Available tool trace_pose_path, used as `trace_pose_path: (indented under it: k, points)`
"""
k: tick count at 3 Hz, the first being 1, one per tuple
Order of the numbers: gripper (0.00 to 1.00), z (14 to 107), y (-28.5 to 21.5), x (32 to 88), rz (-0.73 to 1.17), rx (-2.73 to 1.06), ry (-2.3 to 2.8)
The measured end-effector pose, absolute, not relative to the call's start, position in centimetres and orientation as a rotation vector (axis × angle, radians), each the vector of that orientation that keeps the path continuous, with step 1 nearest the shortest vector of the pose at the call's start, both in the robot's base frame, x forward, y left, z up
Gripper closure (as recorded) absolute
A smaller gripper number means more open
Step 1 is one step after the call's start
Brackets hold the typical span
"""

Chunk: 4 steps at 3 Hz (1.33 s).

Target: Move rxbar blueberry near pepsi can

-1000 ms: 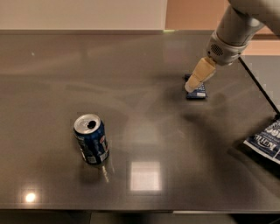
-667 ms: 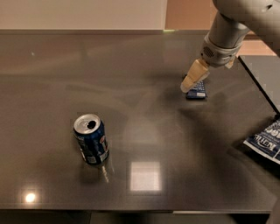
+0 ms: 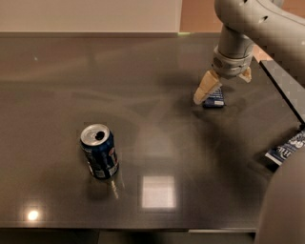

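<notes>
Two patches of reflected light lie nearest on the dark glossy tabletop (image 3: pixel 57 95): a pale square (image 3: pixel 157 190) near the middle and a small round glint (image 3: pixel 32 215) toward the near left corner. Just beyond them, on the left half, stands the pepsi can (image 3: pixel 99 151), a blue aluminium cylinder with a silver top and red-and-white marks on its side. It is upright, and the opening in its lid faces up.

At the near right, part of my own grey body (image 3: pixel 281 209) blocks the corner. Past it, a blue-and-white chip bag (image 3: pixel 287 147) lies at the table's right edge, only partly in view.

Farther back on the right lies the rxbar blueberry (image 3: pixel 215 99), a small flat dark navy wrapper with white lettering. It is flat on the surface and well apart from the can, which sits nearer and far to the left.

My gripper (image 3: pixel 223 89) hangs right over the bar on the end of my grey arm (image 3: pixel 248 21), which comes in from the far right. Its two tan fingers (image 3: pixel 207 87) are spread apart and grip nothing. The left one slants down to the bar's left end, though I cannot tell if it touches the wrapper. The right one stands above and beyond the bar's right end.

A pale wall (image 3: pixel 90 14) runs along the table's far edge.
</notes>
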State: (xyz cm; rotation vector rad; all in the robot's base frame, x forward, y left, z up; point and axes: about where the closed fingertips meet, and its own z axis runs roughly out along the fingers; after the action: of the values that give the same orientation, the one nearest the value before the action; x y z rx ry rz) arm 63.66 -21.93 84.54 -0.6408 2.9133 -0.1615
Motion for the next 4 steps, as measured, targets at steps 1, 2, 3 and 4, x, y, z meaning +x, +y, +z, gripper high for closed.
trace_pose_path:
  k: [1, 2, 3, 4]
  points:
    - [0.00, 83.4, -21.9, 64.0, -0.138, -0.627, 2.947]
    - [0.00, 82.7, -21.9, 64.5, -0.103, -0.622, 2.960]
    - [0.00, 82.4, -22.1, 65.3, -0.079, -0.616, 2.962]
    - [0.18, 82.0, -22.2, 65.7, -0.064, -0.615, 2.966]
